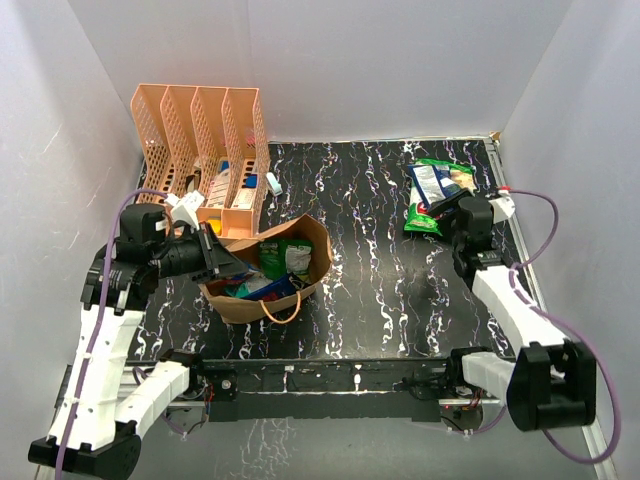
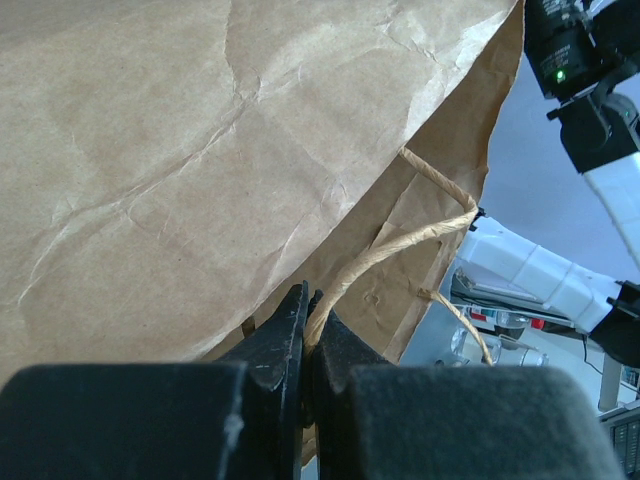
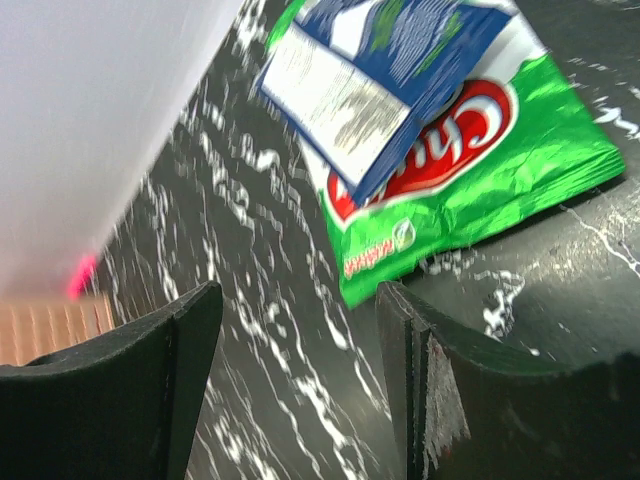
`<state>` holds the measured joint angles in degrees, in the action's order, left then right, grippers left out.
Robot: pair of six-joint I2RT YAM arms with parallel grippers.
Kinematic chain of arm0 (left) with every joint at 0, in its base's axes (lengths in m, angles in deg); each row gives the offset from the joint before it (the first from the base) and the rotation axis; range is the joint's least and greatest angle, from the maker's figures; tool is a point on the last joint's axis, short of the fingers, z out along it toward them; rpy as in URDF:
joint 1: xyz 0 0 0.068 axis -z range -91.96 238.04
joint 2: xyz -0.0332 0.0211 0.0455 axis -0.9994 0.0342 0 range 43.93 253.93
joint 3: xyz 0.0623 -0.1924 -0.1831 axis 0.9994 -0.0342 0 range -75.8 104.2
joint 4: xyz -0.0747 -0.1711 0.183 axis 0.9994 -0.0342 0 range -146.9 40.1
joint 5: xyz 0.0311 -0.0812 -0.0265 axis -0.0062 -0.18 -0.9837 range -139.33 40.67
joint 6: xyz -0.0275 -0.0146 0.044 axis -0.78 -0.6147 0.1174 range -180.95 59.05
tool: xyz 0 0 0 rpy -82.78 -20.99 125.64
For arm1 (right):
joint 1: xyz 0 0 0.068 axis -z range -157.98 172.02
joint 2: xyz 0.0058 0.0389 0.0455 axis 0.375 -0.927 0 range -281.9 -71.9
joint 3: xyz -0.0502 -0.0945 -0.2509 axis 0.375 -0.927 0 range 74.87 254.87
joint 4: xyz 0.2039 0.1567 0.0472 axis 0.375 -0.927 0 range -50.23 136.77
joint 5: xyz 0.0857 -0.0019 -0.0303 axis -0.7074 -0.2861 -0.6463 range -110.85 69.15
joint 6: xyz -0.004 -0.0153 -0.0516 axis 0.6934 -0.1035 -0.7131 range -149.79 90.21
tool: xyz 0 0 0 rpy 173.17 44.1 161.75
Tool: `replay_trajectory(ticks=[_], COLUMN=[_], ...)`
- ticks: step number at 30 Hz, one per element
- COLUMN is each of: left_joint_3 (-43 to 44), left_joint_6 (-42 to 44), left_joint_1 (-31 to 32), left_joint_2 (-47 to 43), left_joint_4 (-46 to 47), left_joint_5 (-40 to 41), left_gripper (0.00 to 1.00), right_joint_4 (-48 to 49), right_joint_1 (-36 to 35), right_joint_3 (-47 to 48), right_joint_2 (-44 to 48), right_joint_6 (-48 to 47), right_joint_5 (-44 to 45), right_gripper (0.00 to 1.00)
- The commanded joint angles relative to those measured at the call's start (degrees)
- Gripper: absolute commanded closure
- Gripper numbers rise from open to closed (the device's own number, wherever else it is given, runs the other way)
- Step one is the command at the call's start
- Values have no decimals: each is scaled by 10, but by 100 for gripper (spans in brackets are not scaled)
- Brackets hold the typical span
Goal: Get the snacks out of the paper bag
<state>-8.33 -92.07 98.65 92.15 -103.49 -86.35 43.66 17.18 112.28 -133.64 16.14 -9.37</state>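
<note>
Plain pale walls (image 1: 380, 60) on three sides. Black, white-veined marble-pattern tabletop (image 1: 370, 290) fills centre. Orange perforated file organizer (image 1: 200, 125) upper left. Even light.

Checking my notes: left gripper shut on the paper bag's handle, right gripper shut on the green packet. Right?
No: the right wrist view shows the right gripper open, the green packet lying free on the table beyond it. The left gripper is shut on the handle of the paper bag.

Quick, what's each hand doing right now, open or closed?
Left hand: closed on the handle of the paper bag.
Right hand: open, holding nothing.
</note>
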Motion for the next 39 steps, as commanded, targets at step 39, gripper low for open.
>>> replay_trajectory(ticks=[39], left_joint_3=[-7], left_joint_6=[-177], left_joint_1=[0], left_joint_2=[-127], left_joint_4=[210], left_joint_5=[-120], left_gripper=[100], right_joint_4=[-170], right_joint_1=[-916], right_joint_3=[325], right_joint_2=[-69], right_joint_6=[-717], right_joint_5=[-15], right_gripper=[61])
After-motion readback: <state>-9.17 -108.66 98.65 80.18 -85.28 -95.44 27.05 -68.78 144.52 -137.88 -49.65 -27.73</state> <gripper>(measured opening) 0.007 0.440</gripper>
